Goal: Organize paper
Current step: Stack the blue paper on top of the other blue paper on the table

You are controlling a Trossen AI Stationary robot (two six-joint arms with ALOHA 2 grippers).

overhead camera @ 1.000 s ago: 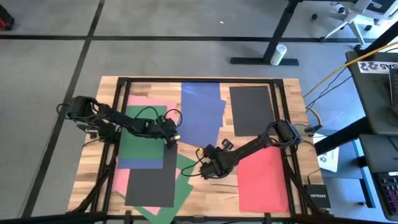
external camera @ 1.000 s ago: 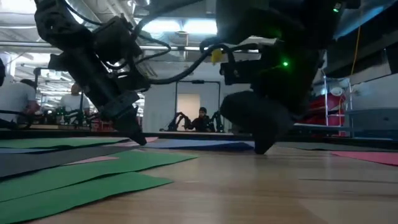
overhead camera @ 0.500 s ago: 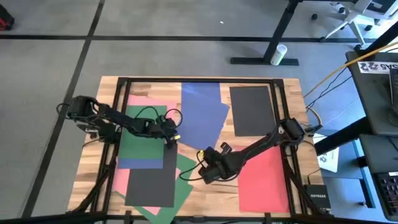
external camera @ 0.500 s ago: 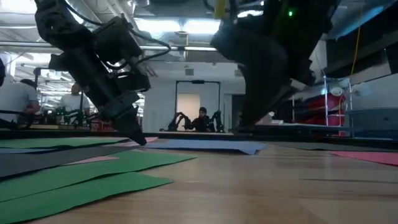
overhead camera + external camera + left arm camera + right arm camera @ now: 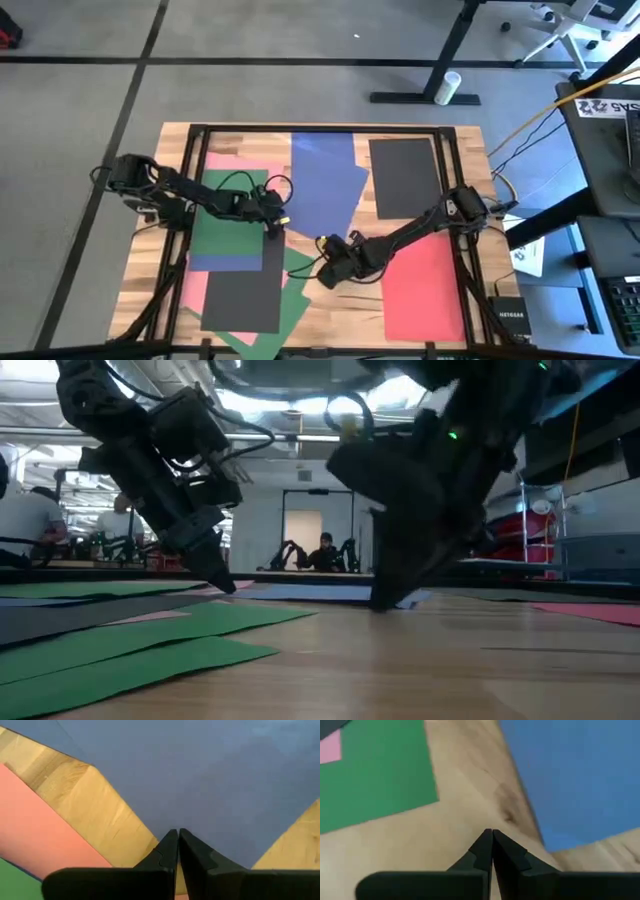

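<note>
Coloured paper sheets lie flat on the wooden table: a blue sheet point(image 5: 330, 190) at the far middle, a green one point(image 5: 230, 225) with pink, blue and black sheets at the left, a black one point(image 5: 405, 178) far right, and a red one point(image 5: 425, 290) near right. My left gripper point(image 5: 276, 230) is shut, its tip down at the blue sheet's near left corner point(image 5: 200, 780). My right gripper point(image 5: 323, 248) is shut and low over bare wood, between a green sheet point(image 5: 375, 775) and the blue sheet point(image 5: 580, 780). My left gripper's shut fingertips point(image 5: 172, 840) come down slanting from the table's left onto the blue sheet's near left corner point(image 5: 186, 822), which lies flat on the wood. My right gripper's shut tip point(image 5: 383, 603) is down at the tabletop beside the blue sheet's near corner; whether it touches the sheet cannot be told.
A dark metal frame point(image 5: 320, 129) runs around the table's edges. Bare wood point(image 5: 345, 310) shows at the near middle, between the green and red sheets. Cables trail from both arms. People and other robot arms show in the room beyond the table.
My right gripper has risen off the table, then come down again a little farther toward the far left, closer to the blue sheet's near corner. My left gripper has kept still.
</note>
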